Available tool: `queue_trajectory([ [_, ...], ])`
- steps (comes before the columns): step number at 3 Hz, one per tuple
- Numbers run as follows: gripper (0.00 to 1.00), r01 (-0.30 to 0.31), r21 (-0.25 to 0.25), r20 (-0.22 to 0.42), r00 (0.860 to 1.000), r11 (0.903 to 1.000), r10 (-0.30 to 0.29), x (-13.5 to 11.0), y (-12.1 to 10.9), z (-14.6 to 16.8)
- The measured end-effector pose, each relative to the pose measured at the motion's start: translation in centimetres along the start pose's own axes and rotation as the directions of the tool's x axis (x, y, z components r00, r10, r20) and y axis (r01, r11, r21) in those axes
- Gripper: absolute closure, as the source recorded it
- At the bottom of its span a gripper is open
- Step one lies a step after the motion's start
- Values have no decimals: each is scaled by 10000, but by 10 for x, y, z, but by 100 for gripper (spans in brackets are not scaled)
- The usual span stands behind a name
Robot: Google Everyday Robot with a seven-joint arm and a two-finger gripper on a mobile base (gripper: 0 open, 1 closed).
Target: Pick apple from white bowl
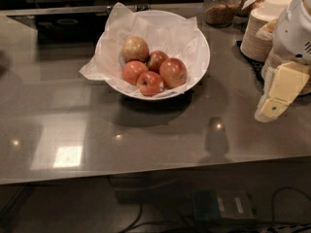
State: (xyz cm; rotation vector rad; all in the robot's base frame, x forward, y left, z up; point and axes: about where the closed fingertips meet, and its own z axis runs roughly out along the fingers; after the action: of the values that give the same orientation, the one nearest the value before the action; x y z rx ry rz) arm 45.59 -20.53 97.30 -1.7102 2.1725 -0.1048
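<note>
On the grey bench [146,144], a bit back from the middle, sits the white bowl [203,57]. It's wide and deep, and lined with crumpled white paper [97,68] that spills over the rim on the left and pokes up at the back. 5 apples are piled inside.

The big red apple [173,72] is the largest of the bunch. It's glossy, mostly deep red with a bit of yellowish blush, and it sits on the right side of the pile, nearest the bowl's right wall. It's touching the smaller dark red apple [156,59] behind it and another reddish apple [150,83] in front of it. A paler yellow-tan apple [135,48] sits at the back left, and a 5th reddish one [134,72] is just in front of that.

The hand [272,108] is way over at the right edge, well apart from the bowl. It's cream-yellow, hanging down at a tilt from the white arm [296,28], above the bench. It isn't holding anything, and it's wide open.

Behind the arm there's a stack of beige paper bowls [257,33], and at the back of the bench is a glass jar [221,6] with something brown inside. Some cables [136,215] run along underneath the bench.
</note>
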Motion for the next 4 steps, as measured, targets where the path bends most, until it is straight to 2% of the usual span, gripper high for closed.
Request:
queue_trajectory([
  [1,0,350,469,693,9969,9983,-382,-23,-20,13],
  [2,0,741,718,1229,9890,9947,-825,-49,-36,25],
  [3,0,739,719,1235,9889,9947,-824,-49,-36,25],
  [4,0,577,916,1800,9809,9941,-735,-56,-44,28],
])
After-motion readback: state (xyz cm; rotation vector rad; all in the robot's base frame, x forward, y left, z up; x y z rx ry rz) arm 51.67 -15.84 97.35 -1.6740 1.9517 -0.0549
